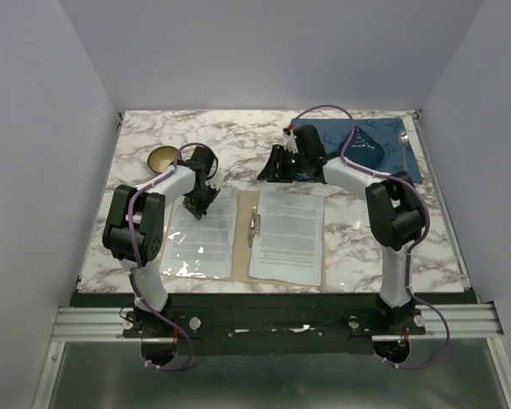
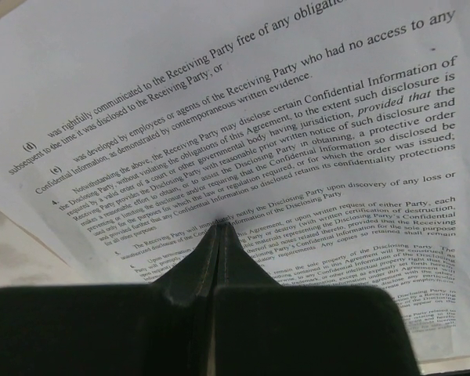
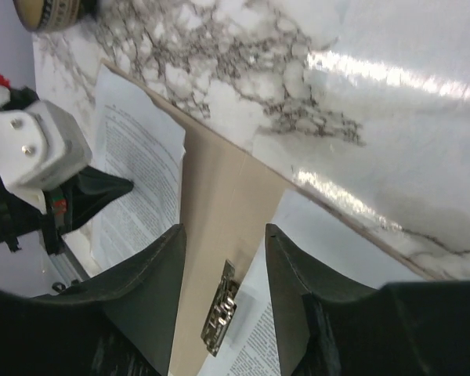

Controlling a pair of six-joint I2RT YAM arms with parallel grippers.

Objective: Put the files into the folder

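The tan folder [image 1: 244, 249] lies open in front of the arms, its metal clip [image 1: 254, 226] along the spine. One white printed sheet [image 1: 200, 243] lies on the left leaf and another [image 1: 288, 234] on the right leaf. My left gripper [image 1: 200, 204] is shut, its tips pressed down on the left sheet [image 2: 298, 117]; the wrist view shows the closed tips [image 2: 219, 229] touching the text. My right gripper [image 1: 271, 173] is open and empty, above the folder's far edge. In its wrist view the jaws [image 3: 223, 231] stand either side of the spine [image 3: 219, 196] and clip [image 3: 222, 317].
A blue cloth placemat [image 1: 404, 153] lies at the back right with a dark blue cone-shaped object [image 1: 364, 146] on it. A small gold bowl [image 1: 162, 158] sits at the back left, also in the right wrist view [image 3: 51, 12]. The table is white marble.
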